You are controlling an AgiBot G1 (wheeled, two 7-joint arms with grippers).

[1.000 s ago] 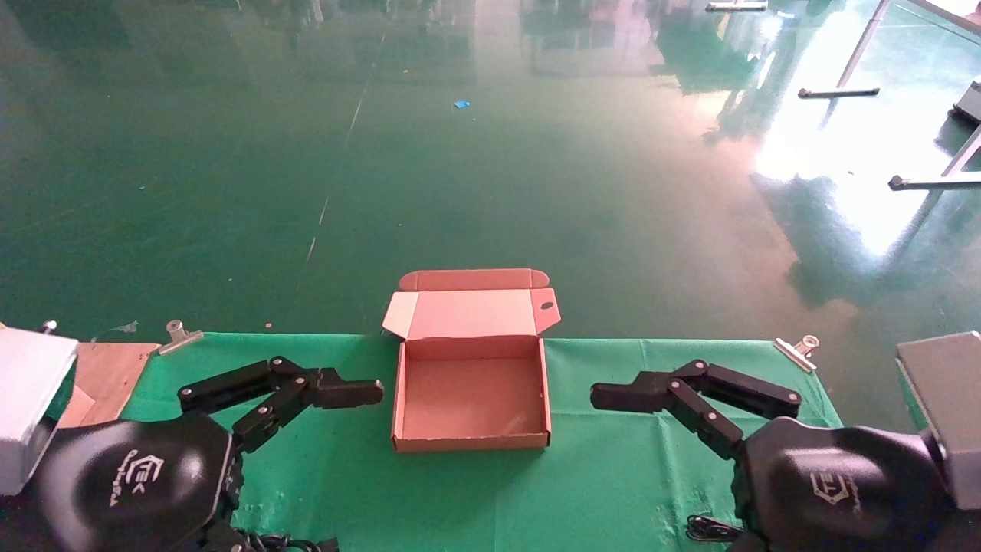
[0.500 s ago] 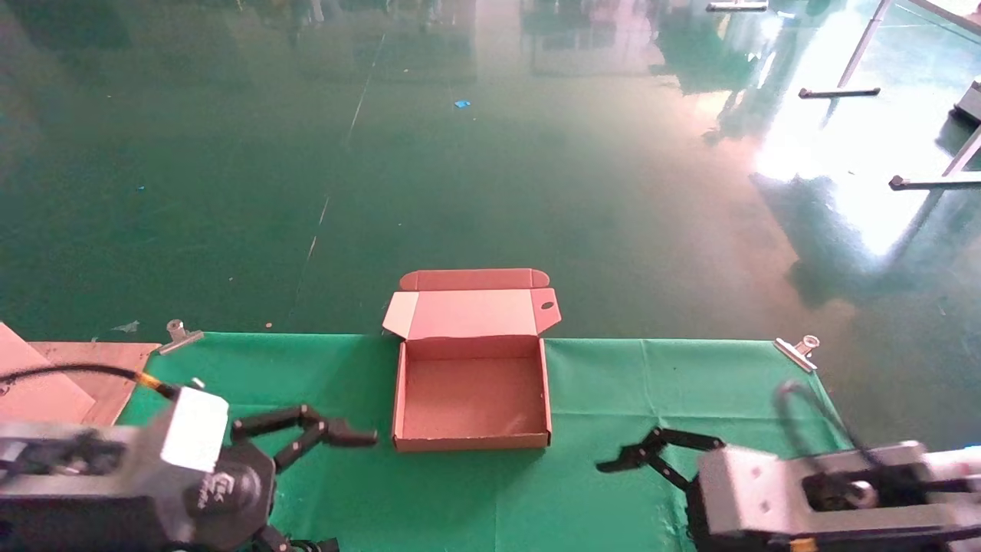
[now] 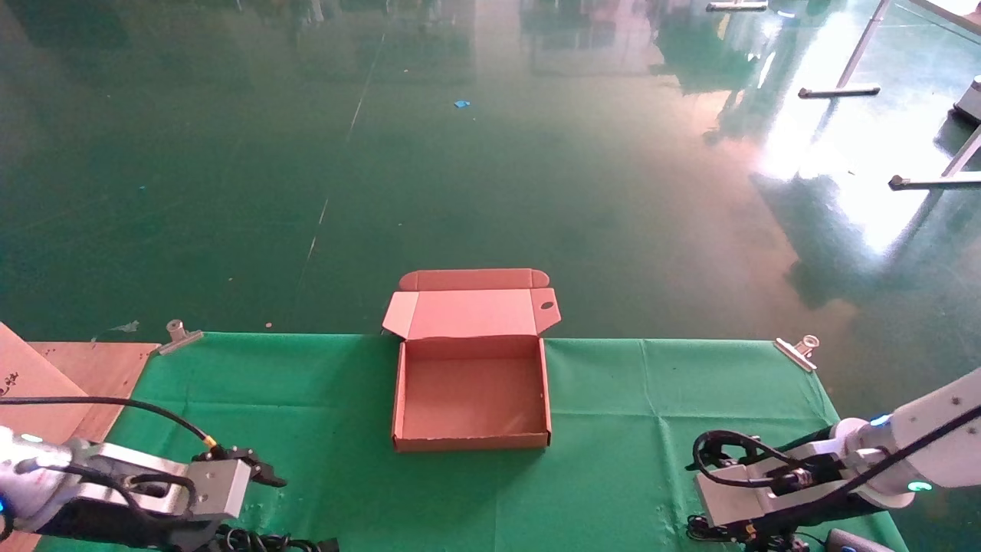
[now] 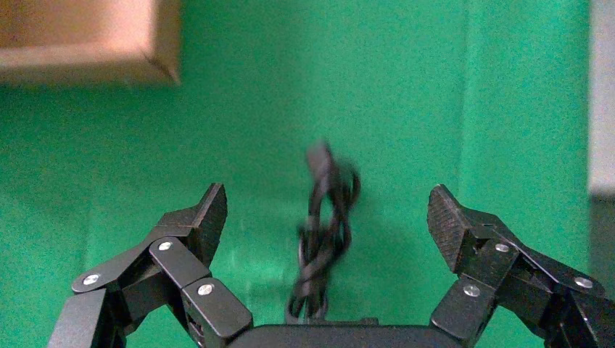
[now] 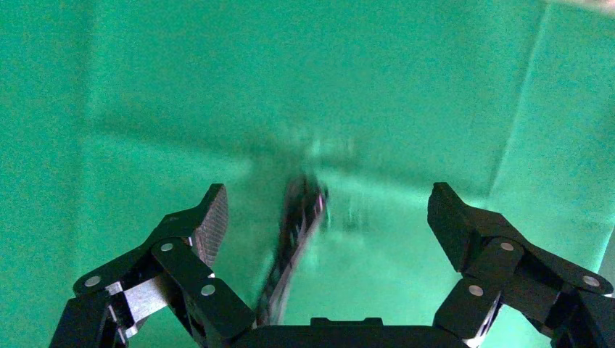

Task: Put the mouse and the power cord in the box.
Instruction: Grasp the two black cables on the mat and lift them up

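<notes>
The box (image 3: 471, 441) stands open and empty in the middle of the green cloth, its lid leaning back. In the left wrist view the power cord (image 4: 328, 210), a knotted black bundle, lies on the cloth between the wide-open fingers of my left gripper (image 4: 326, 199), untouched. In the head view that gripper (image 3: 257, 474) is low at the near left, with the cord (image 3: 264, 543) at the frame's edge. My right gripper (image 5: 330, 199) is open over bare cloth and a blurred thin black strip (image 5: 290, 246). A dark rounded shape (image 3: 851, 540) at the near right may be the mouse.
Metal clips (image 3: 178, 334) (image 3: 801, 346) pin the cloth (image 3: 628, 414) at the table's far corners. Brown board (image 3: 84, 368) lies at the left end. A bit of black cable (image 3: 705, 527) sits under the right arm (image 3: 766, 491). Beyond the table is glossy green floor.
Both arms have dropped from beside the box to the table's near edge. Their grippers have turned from pointing inward to facing down at the cloth, still open.
</notes>
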